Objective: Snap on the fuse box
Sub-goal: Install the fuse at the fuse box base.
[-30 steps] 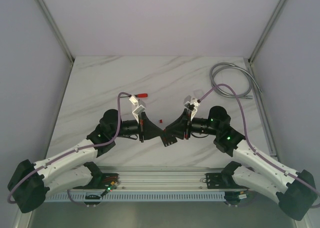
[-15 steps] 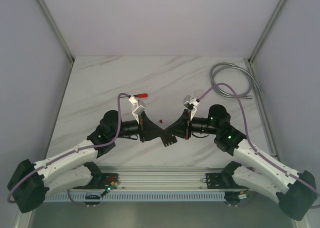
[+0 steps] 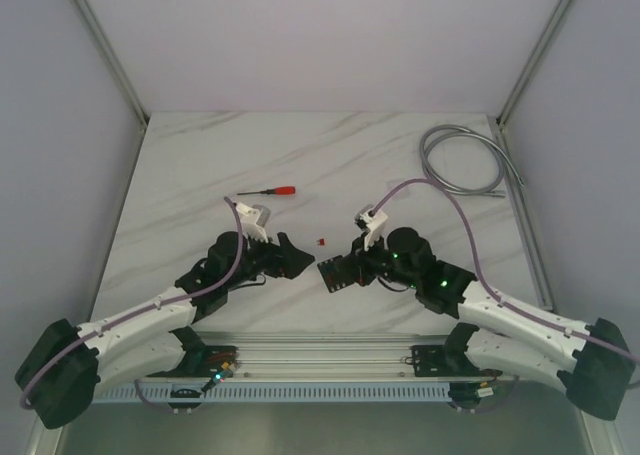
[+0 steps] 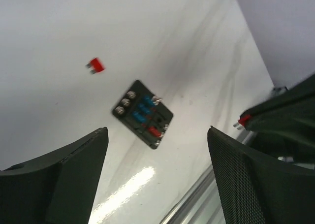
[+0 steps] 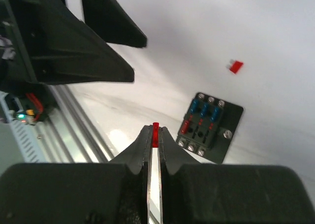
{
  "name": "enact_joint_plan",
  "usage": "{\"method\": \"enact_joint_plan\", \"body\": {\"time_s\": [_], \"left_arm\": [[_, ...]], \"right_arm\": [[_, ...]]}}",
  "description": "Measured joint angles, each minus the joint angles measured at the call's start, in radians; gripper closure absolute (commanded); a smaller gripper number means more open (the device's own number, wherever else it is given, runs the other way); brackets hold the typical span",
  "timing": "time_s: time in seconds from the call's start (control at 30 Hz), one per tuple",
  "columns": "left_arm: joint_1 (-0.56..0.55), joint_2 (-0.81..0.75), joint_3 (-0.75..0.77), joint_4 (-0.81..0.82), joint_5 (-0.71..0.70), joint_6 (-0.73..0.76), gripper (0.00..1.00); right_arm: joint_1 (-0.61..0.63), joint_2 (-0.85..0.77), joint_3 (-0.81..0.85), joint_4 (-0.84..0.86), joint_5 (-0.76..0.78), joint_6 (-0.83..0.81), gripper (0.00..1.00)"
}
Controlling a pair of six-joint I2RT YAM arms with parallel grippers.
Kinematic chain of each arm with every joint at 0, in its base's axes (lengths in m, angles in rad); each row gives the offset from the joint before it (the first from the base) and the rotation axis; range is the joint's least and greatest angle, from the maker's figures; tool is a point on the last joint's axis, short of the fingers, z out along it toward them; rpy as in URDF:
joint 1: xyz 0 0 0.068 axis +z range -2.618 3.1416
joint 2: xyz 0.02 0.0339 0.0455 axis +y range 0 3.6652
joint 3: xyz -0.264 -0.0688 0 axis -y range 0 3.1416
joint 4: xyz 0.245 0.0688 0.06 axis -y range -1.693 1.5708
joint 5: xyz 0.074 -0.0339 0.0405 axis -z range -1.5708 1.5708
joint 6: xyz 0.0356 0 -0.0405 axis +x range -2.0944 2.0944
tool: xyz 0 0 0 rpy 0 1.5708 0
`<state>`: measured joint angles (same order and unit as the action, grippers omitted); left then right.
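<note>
The fuse box (image 5: 210, 127), a flat black square with blue and red fuses in its slots, lies on the marble table (image 3: 200, 165); it also shows in the top view as the fuse box (image 3: 331, 275) and in the left wrist view as the fuse box (image 4: 142, 114). My right gripper (image 5: 155, 130) hovers just near of it, shut on a tiny red fuse (image 5: 156, 134). My left gripper (image 4: 157, 131) is open and holds nothing, with the box lying beyond its jaws. In the top view the left gripper (image 3: 297, 255) sits left of the box and the right gripper (image 3: 347, 267) right of it.
A loose red fuse (image 3: 322, 241) lies just behind the box. A red-handled screwdriver (image 3: 270, 191) rests farther back on the left, and a grey cable loop (image 3: 462, 160) lies at the back right. The metal rail (image 3: 320, 360) runs along the near edge.
My left gripper has opened and drawn back to the left. Both wrists have dropped lower towards the table. The right gripper has closed on the red fuse.
</note>
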<state>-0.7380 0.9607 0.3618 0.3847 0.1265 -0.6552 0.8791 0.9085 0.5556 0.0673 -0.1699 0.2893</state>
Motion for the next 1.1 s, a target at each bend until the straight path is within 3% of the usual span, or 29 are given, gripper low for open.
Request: {"method": "enact_joint_plan", "body": {"time_s": [0.2, 0.5, 1.1], "left_arm": [[0.018, 0.0, -0.031, -0.06, -0.087, -0.093, 0.0], [0.019, 0.022, -0.043, -0.098, -0.131, -0.19, 0.0], [0.082, 0.111, -0.061, -0.11, -0.143, -0.287, 0.0]], "right_arm": [[0.121, 0.108, -0.019, -0.001, 0.265, 0.04, 1.0], [0.243, 0.294, -0.016, 0.002, 0.533, 0.081, 1.0], [0.288, 0.476, 0.025, 0.1, 0.669, 0.116, 1.0]]}}
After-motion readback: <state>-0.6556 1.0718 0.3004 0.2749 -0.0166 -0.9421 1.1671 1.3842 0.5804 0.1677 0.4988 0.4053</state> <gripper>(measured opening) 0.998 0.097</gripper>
